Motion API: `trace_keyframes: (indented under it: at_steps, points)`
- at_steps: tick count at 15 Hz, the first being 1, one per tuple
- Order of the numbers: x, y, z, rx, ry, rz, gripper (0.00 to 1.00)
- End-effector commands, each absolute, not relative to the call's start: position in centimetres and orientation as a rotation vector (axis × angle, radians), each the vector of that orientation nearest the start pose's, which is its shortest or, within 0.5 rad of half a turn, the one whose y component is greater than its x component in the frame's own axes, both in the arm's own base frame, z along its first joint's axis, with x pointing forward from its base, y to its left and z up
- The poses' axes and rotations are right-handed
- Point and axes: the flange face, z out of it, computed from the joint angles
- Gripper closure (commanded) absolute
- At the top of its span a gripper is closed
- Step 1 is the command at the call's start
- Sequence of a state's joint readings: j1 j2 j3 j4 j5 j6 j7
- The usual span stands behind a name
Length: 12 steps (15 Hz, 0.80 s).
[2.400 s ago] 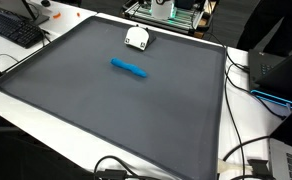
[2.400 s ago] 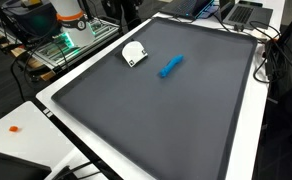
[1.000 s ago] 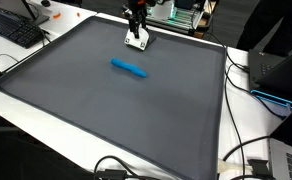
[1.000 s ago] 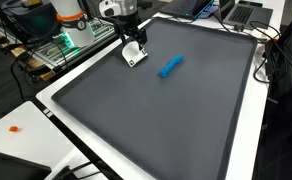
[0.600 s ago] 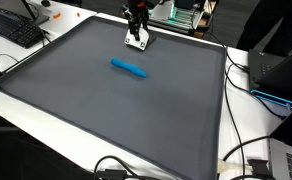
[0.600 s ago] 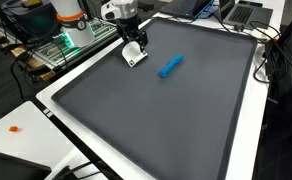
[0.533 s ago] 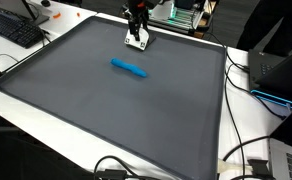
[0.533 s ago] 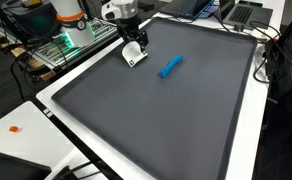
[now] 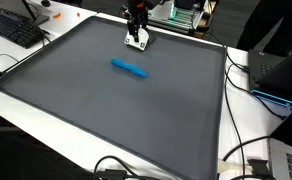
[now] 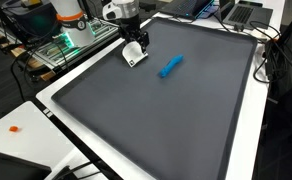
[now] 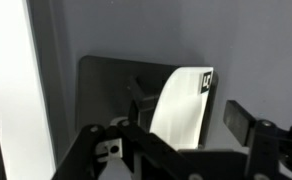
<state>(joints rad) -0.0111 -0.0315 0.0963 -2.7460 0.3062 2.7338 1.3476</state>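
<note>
A white object (image 11: pixel 181 105) with a black corner mark lies on the grey mat (image 11: pixel 246 50) between spread jaws; white desk (image 11: pixel 6 90) at left

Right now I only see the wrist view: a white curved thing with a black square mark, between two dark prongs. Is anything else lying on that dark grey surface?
Observer: Yes. A blue plastic cylinder lies on the dark grey mat, well apart from the white curved piece under the tool.
Operator: Is the white piece in the middle?
Observer: No, it sits close to one edge of the mat; the blue cylinder is nearer the middle.
Operator: Anything off the mat?
Observer: A black keyboard rests on the white table beside it.
</note>
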Motion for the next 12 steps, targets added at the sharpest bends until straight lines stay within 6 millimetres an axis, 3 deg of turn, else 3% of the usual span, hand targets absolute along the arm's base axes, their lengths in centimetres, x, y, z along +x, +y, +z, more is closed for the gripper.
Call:
trace_keyframes:
  at_steps: [1, 3, 5, 12]
  points:
    - [39.74, 2.12, 22.64, -2.156, 2.145, 0.057, 0.14]
    - [39.84, 2.04, 22.66, -2.152, 2.151, 0.041, 0.18]
    - [39.96, 1.97, 22.7, -2.145, 2.159, 0.021, 0.4]
    - [40.21, 2.1, 23.15, -2.123, 2.178, -0.011, 0.95]
